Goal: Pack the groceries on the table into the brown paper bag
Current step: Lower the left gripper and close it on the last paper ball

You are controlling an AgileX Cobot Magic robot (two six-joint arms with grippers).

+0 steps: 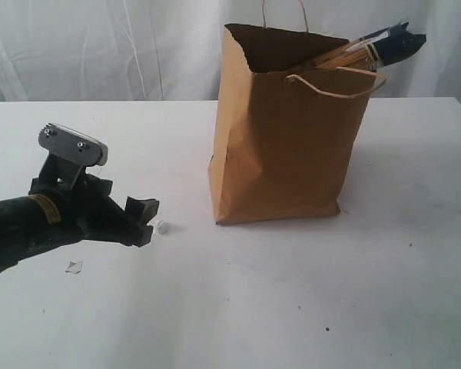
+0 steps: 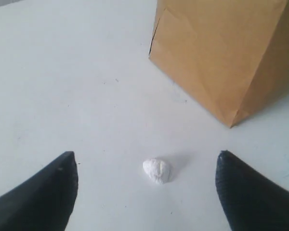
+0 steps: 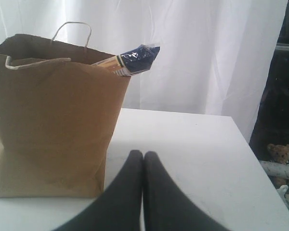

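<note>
The brown paper bag [image 1: 284,131] stands upright on the white table [image 1: 307,292], and a long dark noodle packet [image 1: 380,44] sticks out of its top. Both show in the right wrist view too: the bag [image 3: 53,120] and the packet [image 3: 132,58]. My left gripper [image 1: 144,219] hovers low over the table left of the bag, open, with a small white crumpled lump [image 2: 157,170] lying on the table between its fingers [image 2: 245,197]. The bag's lower corner [image 2: 221,62] is just beyond it. My right gripper [image 3: 143,155] is shut on nothing, beside the bag. No other groceries show.
A small clear scrap [image 1: 74,267] lies on the table near the left arm. White curtains [image 1: 100,46] hang behind. Past the table's far edge in the right wrist view sit a teddy bear [image 3: 281,154] and dark clutter.
</note>
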